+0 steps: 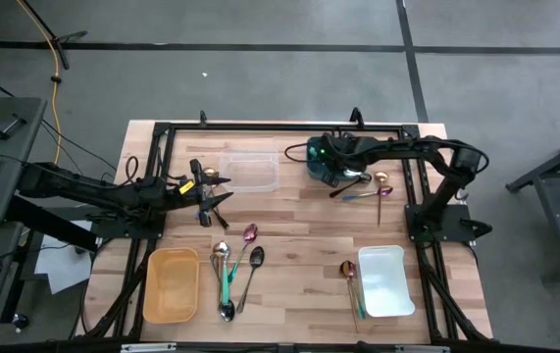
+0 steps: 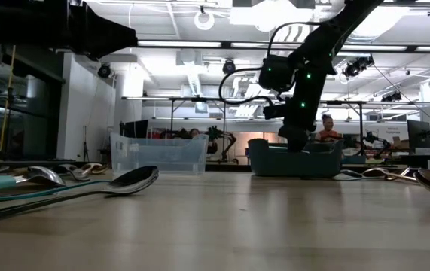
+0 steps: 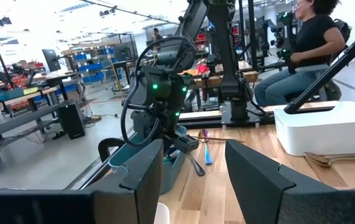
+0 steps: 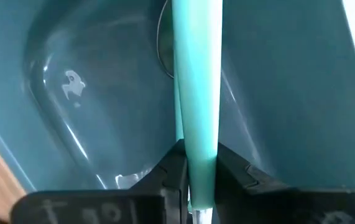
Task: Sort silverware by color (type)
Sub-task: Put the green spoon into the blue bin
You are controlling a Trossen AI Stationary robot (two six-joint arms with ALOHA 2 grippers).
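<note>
the right gripper (image 4: 196, 177) is clamped on a smooth teal-handled utensil (image 4: 196, 81), which hangs just inside the teal container (image 4: 276, 93) directly beneath the fingers; only the right wrist view shows this grip. from above, an iridescent spoon (image 1: 383, 186) lies just beside that container, while black, pink and teal pieces (image 1: 230, 275) lie close together by the yellow container (image 1: 172, 284). the left gripper (image 1: 216, 196) waits spread and holding nothing beside the clear container (image 1: 250, 172).

right gripper (image 1: 330, 167) in bin (image 1: 321, 172), spoons (image 1: 230, 275) between trays
</note>
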